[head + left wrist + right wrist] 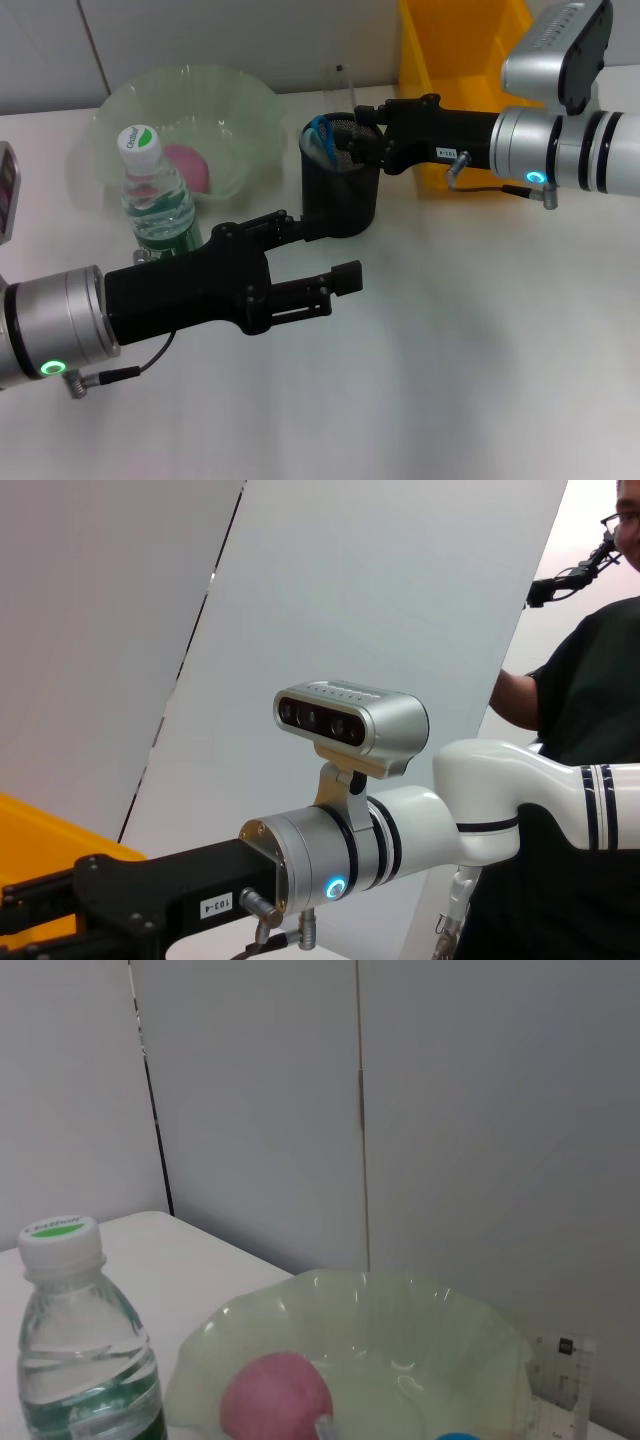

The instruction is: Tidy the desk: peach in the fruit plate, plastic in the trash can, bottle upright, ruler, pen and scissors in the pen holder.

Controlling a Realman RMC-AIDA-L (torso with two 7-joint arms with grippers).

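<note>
Head view has the right gripper [345,140] reaching in from the far right, its tip right at the rim of the black mesh pen holder [340,205]. Blue scissor handles [322,128] poke up out of the holder just beside that tip. Its fingers are opening to let them go.

If the arm pulls away while the handles are caught, I reckon the light holder could tip or get dragged, spilling its contents. The clear ruler [343,85] stands at the holder's far side.

Nearer, the left gripper [322,262] hovers released, fingers spread, just near and left of the holder. A swing left could knock the upright bottle [154,195] beside it. The peach [185,165] sits in the green fruit plate [250,110], far left.
</note>
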